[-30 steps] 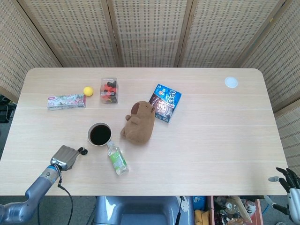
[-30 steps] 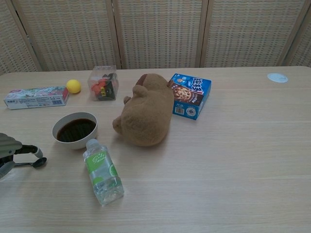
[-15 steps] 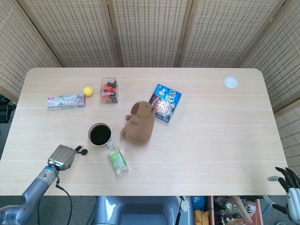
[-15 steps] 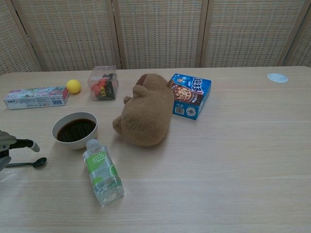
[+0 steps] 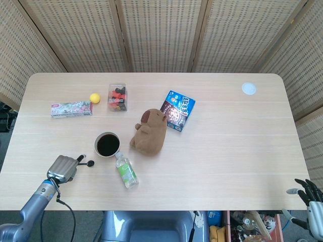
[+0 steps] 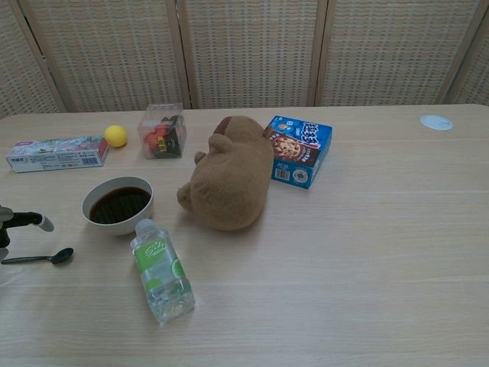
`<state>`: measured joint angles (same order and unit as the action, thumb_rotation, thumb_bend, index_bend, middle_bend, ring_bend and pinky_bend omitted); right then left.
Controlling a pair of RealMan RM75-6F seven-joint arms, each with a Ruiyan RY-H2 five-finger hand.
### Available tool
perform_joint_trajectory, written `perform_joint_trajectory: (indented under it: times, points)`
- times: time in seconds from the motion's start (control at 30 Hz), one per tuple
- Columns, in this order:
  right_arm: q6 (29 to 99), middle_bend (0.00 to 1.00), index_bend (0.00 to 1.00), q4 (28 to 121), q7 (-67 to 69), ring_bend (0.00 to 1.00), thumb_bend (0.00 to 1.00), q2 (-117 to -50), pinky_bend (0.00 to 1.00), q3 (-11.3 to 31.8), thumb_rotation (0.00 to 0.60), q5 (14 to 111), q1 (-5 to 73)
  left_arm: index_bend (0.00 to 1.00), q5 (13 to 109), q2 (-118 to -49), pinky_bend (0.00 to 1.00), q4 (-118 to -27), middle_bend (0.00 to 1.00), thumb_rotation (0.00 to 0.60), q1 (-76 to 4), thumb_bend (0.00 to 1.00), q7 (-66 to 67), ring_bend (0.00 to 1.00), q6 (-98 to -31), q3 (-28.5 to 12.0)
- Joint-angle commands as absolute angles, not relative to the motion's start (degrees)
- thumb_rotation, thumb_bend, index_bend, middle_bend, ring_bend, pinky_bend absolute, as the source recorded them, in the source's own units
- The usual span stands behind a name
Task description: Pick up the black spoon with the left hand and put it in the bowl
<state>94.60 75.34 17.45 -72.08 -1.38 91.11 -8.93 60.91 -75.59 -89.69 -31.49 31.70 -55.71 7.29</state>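
The black spoon [image 5: 89, 163] [image 6: 46, 258] lies flat on the table, left of the bowl's front, its handle pointing left. The white bowl [image 5: 96, 146] [image 6: 114, 225] holds a dark liquid. My left hand [image 5: 62, 168] [image 6: 11, 225] is at the table's front left corner, just left of the spoon's handle. One finger reaches out above the handle and nothing is in the hand. My right hand [image 5: 308, 194] hovers at the table's front right corner with its fingers spread and empty.
A small water bottle [image 5: 126, 171] [image 6: 160, 269] lies right of the spoon. A brown plush animal [image 5: 150, 132], a blue cookie box [image 5: 177, 110], a clear box [image 5: 117, 96], a yellow ball [image 5: 94, 98] and a long carton [image 5: 71, 108] stand farther back.
My left hand has moved to the left. The spoon has stayed where it lay. The right hand has barely moved.
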Motion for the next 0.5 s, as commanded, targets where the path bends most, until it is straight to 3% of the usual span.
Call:
perform_joint_trajectory:
  times: [0.03, 0.2, 0.27, 0.37, 0.5]
  points:
    - [94.54, 0.27, 0.43, 75.38, 17.41, 0.13, 0.30, -72.04, 0.22, -1.41, 0.600, 91.07, -8.94, 0.14, 63.22, -76.16, 0.38, -88.88, 0.57, 0.600, -30.16, 0.58, 30.62, 0.36, -58.79, 6.82]
    - [94.46, 0.27, 0.43, 75.34, 17.44, 0.13, 0.30, -72.13, 0.22, -1.46, 0.600, 91.16, -8.87, 0.14, 69.42, -77.68, 0.22, -86.02, 0.34, 0.600, -26.13, 0.55, 24.67, 0.14, -67.23, 5.63]
    - [94.47, 0.27, 0.43, 75.28, 17.50, 0.13, 0.30, -72.18, 0.22, -1.49, 0.600, 91.22, -8.86, 0.14, 71.07, -78.10, 0.11, -84.97, 0.25, 0.600, -25.27, 0.55, 22.94, 0.05, -68.57, 5.53]
    - [94.48, 0.27, 0.43, 75.24, 17.52, 0.13, 0.30, -72.21, 0.22, -1.46, 0.600, 91.22, -8.83, 0.14, 72.55, -78.49, 0.01, -84.01, 0.16, 0.600, -24.41, 0.55, 20.56, 0.00, -69.56, 5.21]
    - [94.59, 0.27, 0.43, 75.21, 17.59, 0.13, 0.30, -72.23, 0.22, -1.49, 0.600, 91.30, -8.85, 0.14, 73.58, -78.94, 0.00, -82.92, 0.13, 0.600, -23.51, 0.55, 18.64, 0.00, -70.37, 4.87]
